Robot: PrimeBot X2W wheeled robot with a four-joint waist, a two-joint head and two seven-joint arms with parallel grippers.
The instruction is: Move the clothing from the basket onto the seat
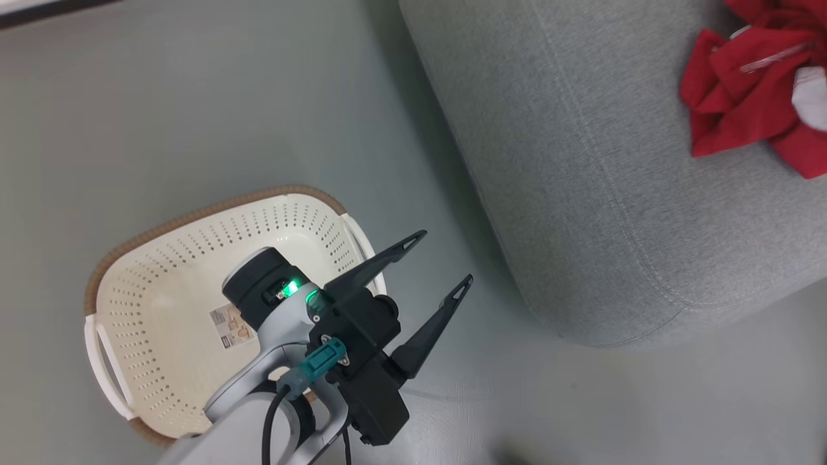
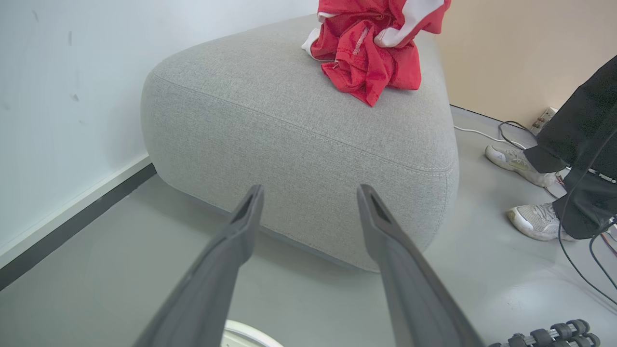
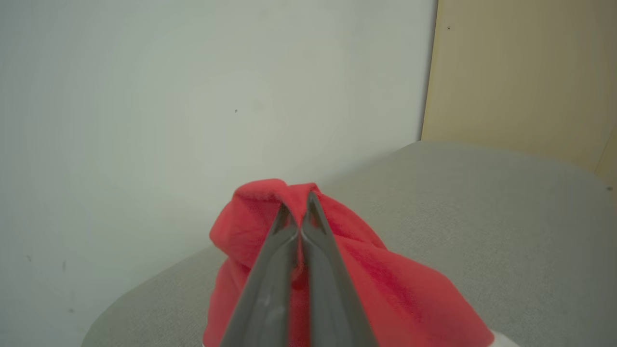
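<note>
Our right gripper pinches the clothing above the seat | we think it's soft, light; grab a bunched fold | left gripper spread, empty, beside seat

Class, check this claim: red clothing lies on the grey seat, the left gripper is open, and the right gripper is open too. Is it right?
One slip: the right gripper is shut on the clothing, as the right wrist view shows. The clothing does lie on the seat, and the left gripper is open.
</note>
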